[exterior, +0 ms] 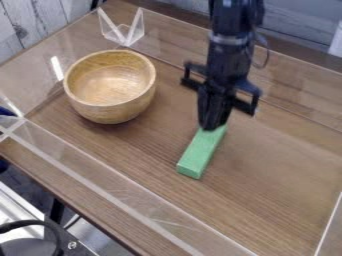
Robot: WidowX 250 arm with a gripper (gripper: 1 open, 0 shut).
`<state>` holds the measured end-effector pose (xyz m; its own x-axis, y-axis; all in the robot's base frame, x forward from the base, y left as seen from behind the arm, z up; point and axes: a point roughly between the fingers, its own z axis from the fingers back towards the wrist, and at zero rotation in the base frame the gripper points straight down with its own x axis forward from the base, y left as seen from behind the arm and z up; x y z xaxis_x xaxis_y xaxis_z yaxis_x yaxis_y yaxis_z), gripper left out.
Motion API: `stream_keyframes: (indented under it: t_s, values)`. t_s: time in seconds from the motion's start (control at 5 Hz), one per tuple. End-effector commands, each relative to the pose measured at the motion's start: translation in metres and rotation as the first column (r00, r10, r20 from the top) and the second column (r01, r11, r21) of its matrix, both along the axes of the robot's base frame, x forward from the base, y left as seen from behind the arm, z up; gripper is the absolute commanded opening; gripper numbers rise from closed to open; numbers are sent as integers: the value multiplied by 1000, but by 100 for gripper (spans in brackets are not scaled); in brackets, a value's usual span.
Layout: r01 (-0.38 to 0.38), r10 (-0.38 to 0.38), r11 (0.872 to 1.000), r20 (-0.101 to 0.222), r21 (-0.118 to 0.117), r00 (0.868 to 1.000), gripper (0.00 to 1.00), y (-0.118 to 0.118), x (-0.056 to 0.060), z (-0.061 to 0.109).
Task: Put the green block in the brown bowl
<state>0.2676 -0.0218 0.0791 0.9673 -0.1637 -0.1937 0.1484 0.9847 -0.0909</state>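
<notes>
the arm [230, 45] points steeply down, its dark fingers [214, 115] empty above one end of the green block [198, 158].

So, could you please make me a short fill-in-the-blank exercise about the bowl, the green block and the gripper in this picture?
1. The brown bowl has ___ inside it.
2. In the picture, the green block is to the ___ of the bowl.
3. The gripper points down and is above one end of the ___.

Missing words: nothing; right; green block
</notes>
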Motion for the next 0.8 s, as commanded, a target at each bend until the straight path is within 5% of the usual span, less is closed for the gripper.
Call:
stream_keyframes:
  t_s: [0.0, 0.2, 0.6]
  values:
    - [-10, 10, 1000, 93, -1, 996, 0, 5, 13, 44]
    - [-7, 8, 1000, 97, -3, 995, 100, 5, 13, 33]
    - [1, -1, 1000, 86, -2, 996, 100, 5, 12, 19]
